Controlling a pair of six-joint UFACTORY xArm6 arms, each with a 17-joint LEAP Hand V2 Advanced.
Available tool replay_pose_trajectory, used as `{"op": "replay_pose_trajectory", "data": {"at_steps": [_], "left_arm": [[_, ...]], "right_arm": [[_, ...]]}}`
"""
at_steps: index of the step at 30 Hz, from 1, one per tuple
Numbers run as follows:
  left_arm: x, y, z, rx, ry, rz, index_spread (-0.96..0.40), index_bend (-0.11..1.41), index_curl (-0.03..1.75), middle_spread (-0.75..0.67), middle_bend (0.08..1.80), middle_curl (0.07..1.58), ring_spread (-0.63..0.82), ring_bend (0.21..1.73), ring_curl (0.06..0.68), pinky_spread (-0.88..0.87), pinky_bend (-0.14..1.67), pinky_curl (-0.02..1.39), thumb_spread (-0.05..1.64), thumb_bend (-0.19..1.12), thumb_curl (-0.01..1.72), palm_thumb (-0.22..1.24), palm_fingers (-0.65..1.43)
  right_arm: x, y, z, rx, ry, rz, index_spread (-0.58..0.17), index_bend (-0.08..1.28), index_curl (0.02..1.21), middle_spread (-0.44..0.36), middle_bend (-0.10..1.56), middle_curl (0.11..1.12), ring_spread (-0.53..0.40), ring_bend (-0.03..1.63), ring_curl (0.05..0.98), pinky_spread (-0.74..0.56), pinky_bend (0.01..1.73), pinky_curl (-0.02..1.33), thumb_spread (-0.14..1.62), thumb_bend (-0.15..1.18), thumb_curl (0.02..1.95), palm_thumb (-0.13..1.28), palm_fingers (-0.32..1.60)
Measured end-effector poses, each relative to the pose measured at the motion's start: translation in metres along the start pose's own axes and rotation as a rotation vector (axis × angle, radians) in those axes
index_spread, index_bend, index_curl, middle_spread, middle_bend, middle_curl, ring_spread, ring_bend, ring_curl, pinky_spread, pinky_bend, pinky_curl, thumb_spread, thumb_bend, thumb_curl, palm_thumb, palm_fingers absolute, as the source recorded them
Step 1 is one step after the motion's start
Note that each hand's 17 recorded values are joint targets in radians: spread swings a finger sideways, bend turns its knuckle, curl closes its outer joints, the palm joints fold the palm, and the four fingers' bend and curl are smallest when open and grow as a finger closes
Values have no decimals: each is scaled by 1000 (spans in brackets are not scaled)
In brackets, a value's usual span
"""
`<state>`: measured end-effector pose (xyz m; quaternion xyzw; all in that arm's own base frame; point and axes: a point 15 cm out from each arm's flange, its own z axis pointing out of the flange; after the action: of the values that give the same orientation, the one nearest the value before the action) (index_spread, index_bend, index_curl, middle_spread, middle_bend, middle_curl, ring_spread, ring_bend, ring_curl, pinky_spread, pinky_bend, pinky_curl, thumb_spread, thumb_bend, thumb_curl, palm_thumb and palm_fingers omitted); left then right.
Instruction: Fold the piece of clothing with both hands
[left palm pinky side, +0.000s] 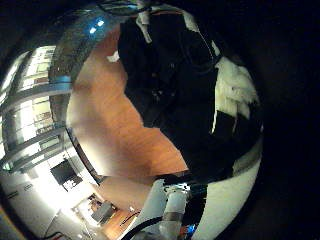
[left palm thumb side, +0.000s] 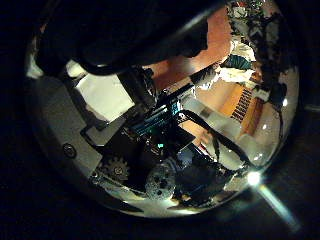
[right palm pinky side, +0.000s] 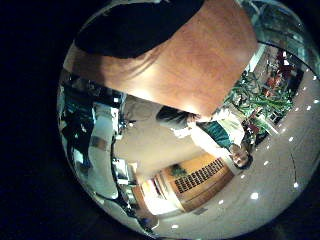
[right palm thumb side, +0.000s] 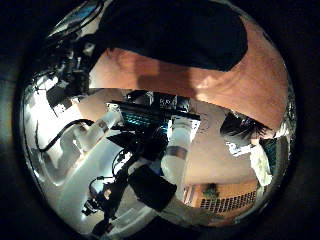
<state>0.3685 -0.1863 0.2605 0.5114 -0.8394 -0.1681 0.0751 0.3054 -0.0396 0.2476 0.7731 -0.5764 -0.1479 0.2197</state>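
Observation:
The dark piece of clothing (right palm pinky side: 130, 30) lies on the wooden table (right palm pinky side: 195, 65), right next to my right hand. In the right thumb side palm view the clothing (right palm thumb side: 180, 35) spreads flat beside my right hand (right palm thumb side: 165, 130), whose fingers are relaxed and hold nothing. In the left little finger side palm view a bunched part of the clothing (left palm pinky side: 165, 95) fills the space close to the palm, and my left hand (left palm pinky side: 235, 95) has its fingers curled against it. The left thumb side palm view is mostly taken up by the left hand (left palm thumb side: 150, 150) itself.
Bare table (left palm pinky side: 120, 125) shows beside the bunched cloth. A white robot arm (left palm pinky side: 175, 212) stands past the table's edge. Another arm (right palm thumb side: 65, 65) shows next to the clothing in the right thumb side palm view.

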Motion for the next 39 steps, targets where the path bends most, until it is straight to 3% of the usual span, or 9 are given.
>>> {"op": "replay_pose_trajectory", "data": {"at_steps": [13,17,19,22,24,27,33,36,39], "left_arm": [[-6,-3,-10,-45,24,1,-698,674,1094,-550,1072,1016,-398,1518,534,-558,1244,864,1128,-14,553,704,1034],[-6,-2,-12,-52,24,5,-711,647,1130,-555,1064,1021,-398,1514,532,-564,1233,875,1128,-16,555,699,1039],[-7,-1,-12,-54,25,3,-716,635,1146,-557,1061,1024,-398,1514,531,-565,1223,883,1124,-17,555,694,1040],[-8,1,-12,-62,26,8,-724,616,1168,-560,1053,1027,-398,1509,529,-571,1215,889,1124,-14,556,694,1048],[-8,3,-14,-63,26,10,-729,604,1182,-562,1048,1029,-398,1506,529,-575,1209,894,1126,-14,557,696,1051],[-9,6,-16,-63,27,12,-736,589,1200,-565,1043,1033,-399,1503,528,-578,1200,904,1126,-15,557,694,1054],[-15,14,-17,-72,30,15,-745,565,1235,-570,1032,1039,-401,1497,528,-587,1184,923,1130,-15,557,693,1058],[-16,23,-10,-95,32,25,-749,546,1250,-572,1028,1042,-402,1497,528,-590,1176,931,1135,-15,556,689,1056],[-17,33,-5,-108,34,35,-752,535,1262,-575,1020,1046,-402,1495,529,-592,1171,938,1136,-16,553,684,1055]], "right_arm": [[-7,-39,61,76,7,97,-228,158,272,-7,292,391,59,565,274,300,460,262,1062,-21,269,258,215],[-9,-52,71,110,18,125,-219,159,276,-37,330,404,7,619,284,277,446,254,1074,-1,287,351,295],[-12,-56,77,104,22,127,-223,157,276,-60,370,418,-32,664,295,243,439,247,1082,10,299,405,365],[-17,-58,80,95,29,143,-279,123,250,-148,433,454,-178,855,335,-54,717,285,1104,45,331,551,790],[-18,-62,78,107,35,152,-337,204,267,-194,512,502,-221,976,382,-182,878,337,1114,71,354,643,1121],[-16,-76,68,180,42,161,-399,402,374,-232,695,612,-238,1062,466,-233,1035,441,1122,82,378,730,1294],[-4,-81,19,369,56,196,-405,872,606,-236,1017,778,-243,1228,572,-222,1236,569,1196,116,433,871,1246],[2,-69,5,401,60,211,-379,1002,689,-228,1119,829,-242,1300,614,-208,1294,620,1208,124,467,918,1185],[2,-51,5,363,55,221,-358,1062,738,-219,1174,855,-238,1346,643,-197,1329,656,1208,111,485,928,1138]]}}
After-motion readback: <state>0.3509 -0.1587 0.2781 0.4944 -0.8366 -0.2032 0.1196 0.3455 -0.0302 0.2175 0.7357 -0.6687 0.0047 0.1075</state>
